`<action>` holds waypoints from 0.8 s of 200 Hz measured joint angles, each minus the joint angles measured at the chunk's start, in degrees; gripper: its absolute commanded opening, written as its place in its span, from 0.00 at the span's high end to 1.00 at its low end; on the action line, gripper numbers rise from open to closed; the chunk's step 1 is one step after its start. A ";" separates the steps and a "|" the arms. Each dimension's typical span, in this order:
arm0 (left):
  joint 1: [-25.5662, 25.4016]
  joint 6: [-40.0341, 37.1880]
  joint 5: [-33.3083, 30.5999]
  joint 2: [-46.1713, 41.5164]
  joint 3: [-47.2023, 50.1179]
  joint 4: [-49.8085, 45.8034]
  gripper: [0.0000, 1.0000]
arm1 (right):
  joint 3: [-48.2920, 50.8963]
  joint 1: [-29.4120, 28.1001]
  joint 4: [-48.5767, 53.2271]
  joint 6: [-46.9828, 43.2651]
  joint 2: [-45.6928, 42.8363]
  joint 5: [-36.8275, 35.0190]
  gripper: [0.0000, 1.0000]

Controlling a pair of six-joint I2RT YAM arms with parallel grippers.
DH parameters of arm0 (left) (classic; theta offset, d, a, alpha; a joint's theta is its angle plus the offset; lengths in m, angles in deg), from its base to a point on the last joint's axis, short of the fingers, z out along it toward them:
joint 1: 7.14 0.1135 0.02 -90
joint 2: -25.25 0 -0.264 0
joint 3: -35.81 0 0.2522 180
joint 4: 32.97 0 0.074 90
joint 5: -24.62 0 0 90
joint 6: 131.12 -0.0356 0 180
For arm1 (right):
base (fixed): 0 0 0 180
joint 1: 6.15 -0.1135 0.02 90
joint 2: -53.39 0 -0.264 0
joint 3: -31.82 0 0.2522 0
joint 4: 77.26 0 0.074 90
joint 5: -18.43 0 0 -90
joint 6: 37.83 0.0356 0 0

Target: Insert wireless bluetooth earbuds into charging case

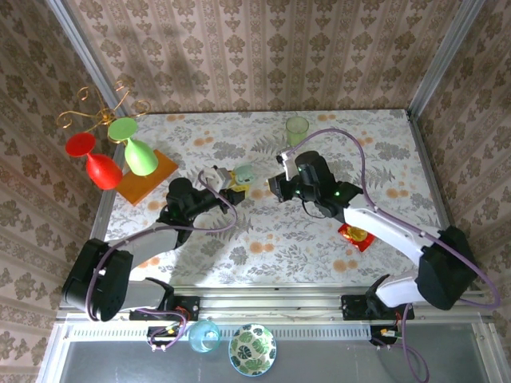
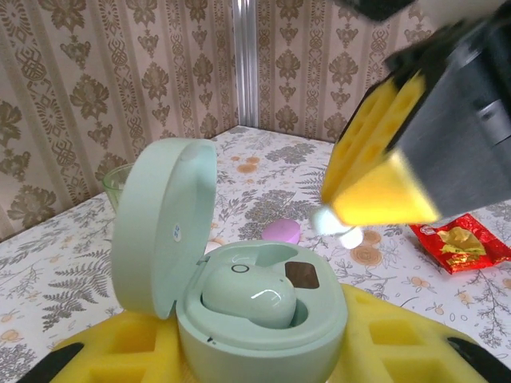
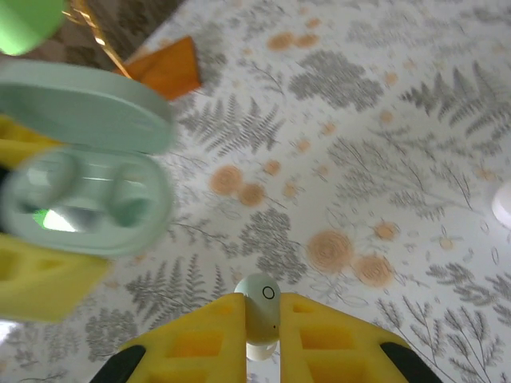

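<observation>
Earbud insertion
Left gripper (image 2: 259, 355) is clamping the charging case (image 2: 271, 315) steady; right gripper (image 3: 262, 339) is pinching an earbud (image 3: 259, 299), case ahead-left.

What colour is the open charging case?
The charging case is pale mint green, clearest in the left wrist view.

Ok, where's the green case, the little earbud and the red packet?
green case (image 2: 259, 351), left wrist view, front of its base.
earbud (image 3: 258, 306), right wrist view, its rounded top.
red packet (image 2: 460, 243), left wrist view, its middle.
</observation>
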 measured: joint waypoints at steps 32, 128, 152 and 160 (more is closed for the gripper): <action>0.00 0.81 1.92 0.61 -0.13 0.24 0.83 | -0.31 -2.27 -1.77 -2.69 -2.60 0.28 0.87; -0.07 3.58 6.99 0.61 -1.09 0.35 0.83 | -3.45 -2.54 -5.53 -5.57 0.33 2.01 0.87; -0.04 4.28 7.54 0.57 -1.25 0.70 0.83 | -3.45 -2.54 -5.73 -5.77 0.81 2.38 0.87; -0.07 4.55 7.56 0.50 -1.29 0.70 0.83 | -3.45 -2.54 -5.84 -5.81 0.96 2.43 0.87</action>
